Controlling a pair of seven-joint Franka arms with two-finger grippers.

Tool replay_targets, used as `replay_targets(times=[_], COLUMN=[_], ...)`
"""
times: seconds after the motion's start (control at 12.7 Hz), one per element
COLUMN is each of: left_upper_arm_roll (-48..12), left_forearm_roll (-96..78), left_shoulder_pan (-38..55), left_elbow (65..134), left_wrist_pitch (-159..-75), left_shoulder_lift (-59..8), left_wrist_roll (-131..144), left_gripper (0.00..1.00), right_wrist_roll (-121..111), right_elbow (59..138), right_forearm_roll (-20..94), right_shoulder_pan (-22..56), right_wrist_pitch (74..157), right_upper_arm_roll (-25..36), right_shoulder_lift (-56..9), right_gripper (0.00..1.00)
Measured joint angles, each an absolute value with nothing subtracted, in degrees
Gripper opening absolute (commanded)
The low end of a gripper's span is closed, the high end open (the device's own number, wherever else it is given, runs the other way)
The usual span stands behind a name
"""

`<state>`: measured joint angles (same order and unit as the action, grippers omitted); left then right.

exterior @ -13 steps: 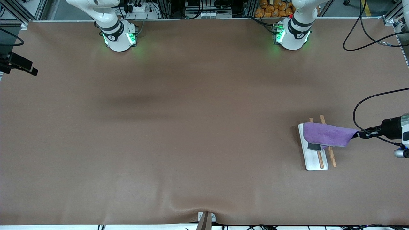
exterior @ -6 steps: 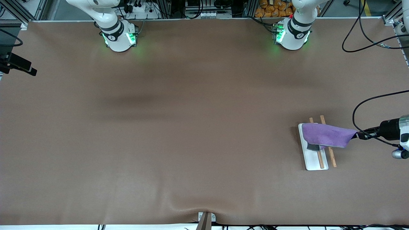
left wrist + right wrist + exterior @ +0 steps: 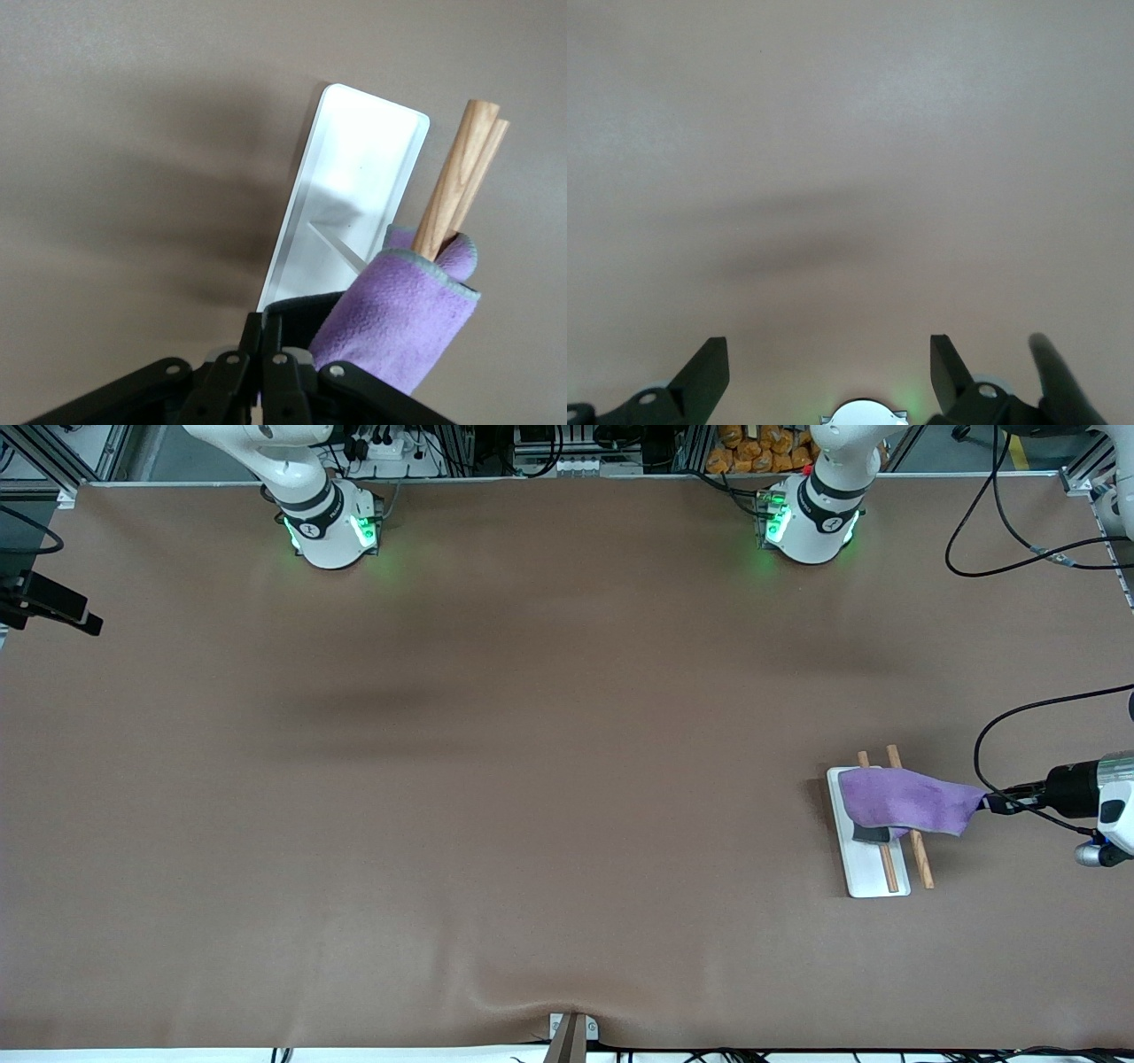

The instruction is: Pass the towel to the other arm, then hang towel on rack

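1. One towel (image 3: 904,801), lilac and fuzzy, draped across the two rods of the rack, one corner pulled out toward the left arm's end of the table
2. One rack (image 3: 868,872): a single flat white base carrying two thin light-brown wooden rods (image 3: 921,859) lying parallel; base tilted a little on the brown table (image 3: 532,779), toward the left arm's end
3. Seen from the left wrist view, towel (image 3: 399,323) wrapped over the rods (image 3: 447,199), rod ends sticking out of the fold, white base (image 3: 354,195) just beside
4. Nothing lying in the white base apart from the rods above it and the towel's hanging edge
5. One left gripper (image 3: 990,802) just beside the rack, at the towel's stretched corner, jaws pinched together on that corner; fingers (image 3: 266,372) pressed close in the wrist view
6. One right gripper (image 3: 828,372) over bare table, jaws spread wide with nothing between them; right arm waiting, its base (image 3: 328,527) and gripper visible in the front view
7. Two arm bases with green lights, left arm's base (image 3: 811,518) farther from the front camera than the rack
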<state>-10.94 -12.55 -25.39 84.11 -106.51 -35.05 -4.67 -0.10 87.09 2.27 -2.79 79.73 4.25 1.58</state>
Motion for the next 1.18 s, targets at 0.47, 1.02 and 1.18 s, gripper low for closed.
replay_targets(times=[0.47,1.02,1.18], left_upper_arm_roll=[-10.9,-11.0,-11.7], left_forearm_roll=[-12.5,-12.5,-12.5], left_shoulder_pan=[-26.4,-29.3,-29.1], left_elbow=[84.1,81.1,80.0], left_wrist_pitch=[-107.3,-109.0,-108.2], left_shoulder_lift=[-35.8,-35.5,-33.0], left_wrist_roll=[-10.3,-26.0,-26.0], left_gripper=[1.00,1.00,1.00], right_wrist_roll=[-0.1,0.7,0.8], right_elbow=[87.3,87.3,87.3], right_forearm_roll=[1.5,-1.2,-0.4], right_shoulder_pan=[-2.8,-2.6,-2.6], right_wrist_pitch=[79.8,79.0,79.0], right_upper_arm_roll=[4.1,3.8,3.9], right_shoulder_lift=[1.6,1.6,1.6], right_gripper=[1.00,1.00,1.00])
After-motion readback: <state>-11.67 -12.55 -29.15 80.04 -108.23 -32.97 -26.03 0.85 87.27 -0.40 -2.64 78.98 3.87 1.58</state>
